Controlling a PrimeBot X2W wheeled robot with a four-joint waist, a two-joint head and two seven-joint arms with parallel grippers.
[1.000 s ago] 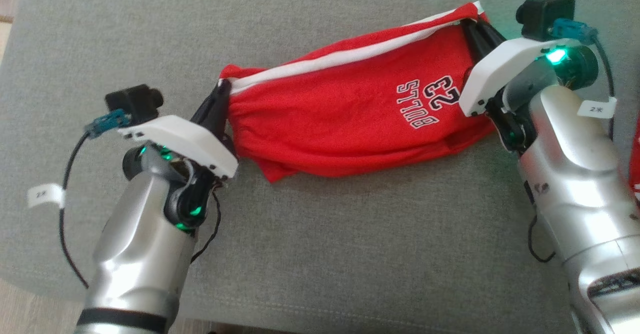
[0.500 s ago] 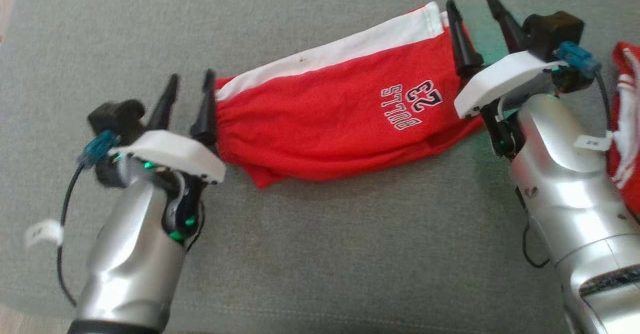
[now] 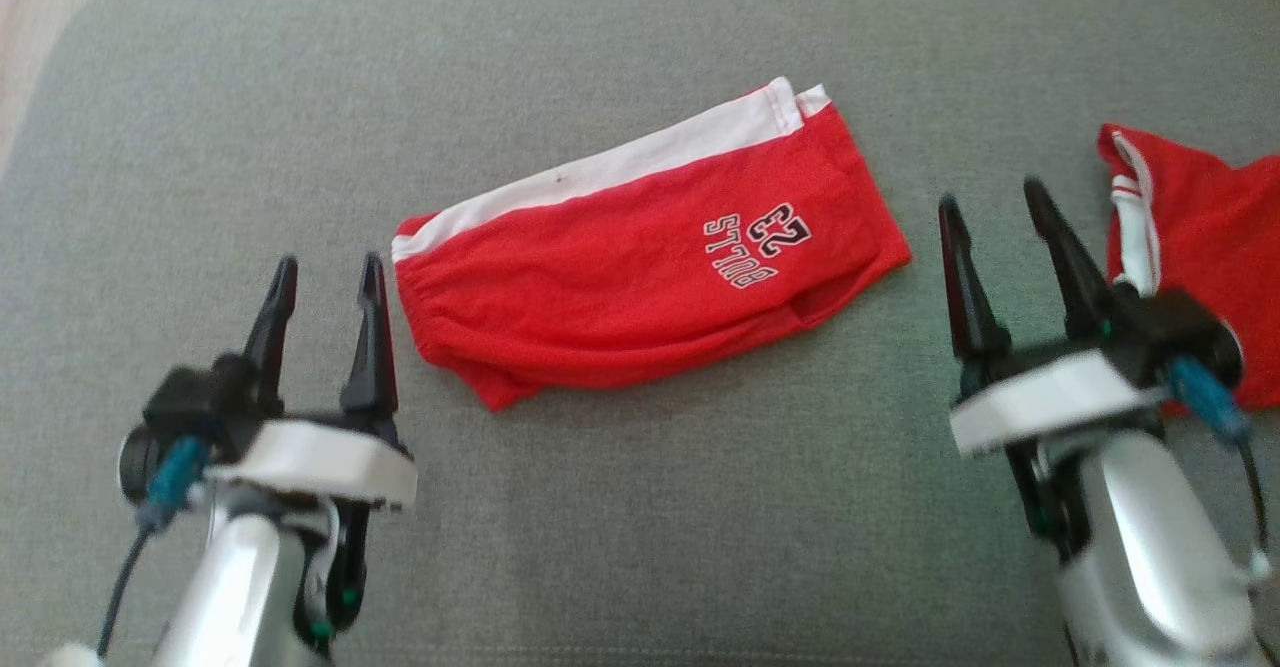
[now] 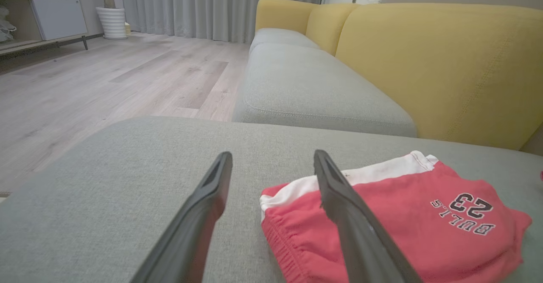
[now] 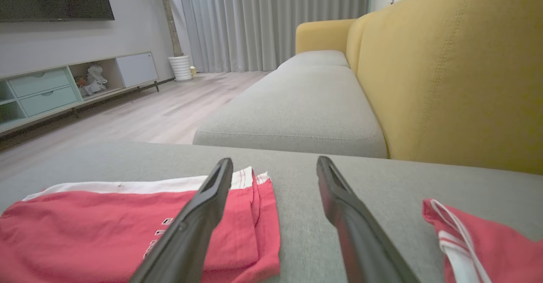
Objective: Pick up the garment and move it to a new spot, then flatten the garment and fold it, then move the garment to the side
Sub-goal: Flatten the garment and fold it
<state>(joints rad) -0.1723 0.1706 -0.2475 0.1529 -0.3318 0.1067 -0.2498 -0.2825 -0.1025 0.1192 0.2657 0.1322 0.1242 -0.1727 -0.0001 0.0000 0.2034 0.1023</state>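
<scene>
Red garment (image 3: 640, 287) lies folded into a long strip on the grey cushion (image 3: 640, 527), roughly mid-frame in the head view and angled, its right end farther from the robot. A white stripe runs along the far edge, the gathered waistband is at the left end, and the "BULLS 23" print sits toward the right end, upside down from the head camera. Left end effector (image 3: 328, 262) is just beside the waistband end with fingers spread wide, nothing between them, no grip on the cloth. Left wrist view: left end effector (image 4: 273, 155) wide open, the garment's gathered end in view through the right part of the gap, and the garment (image 4: 403, 228) running on behind and past the right finger. Right end effector (image 3: 988, 194) sits off the garment's right end, also wide open and empty, between the garment and a second red garment (image 3: 1200, 237) at the right edge. Right wrist view: right end effector (image 5: 275, 160) open over bare cushion, garment (image 5: 106, 228) to the left, second red garment (image 5: 488, 240) at lower right. Yellow backrest (image 5: 445, 75) is behind.
</scene>
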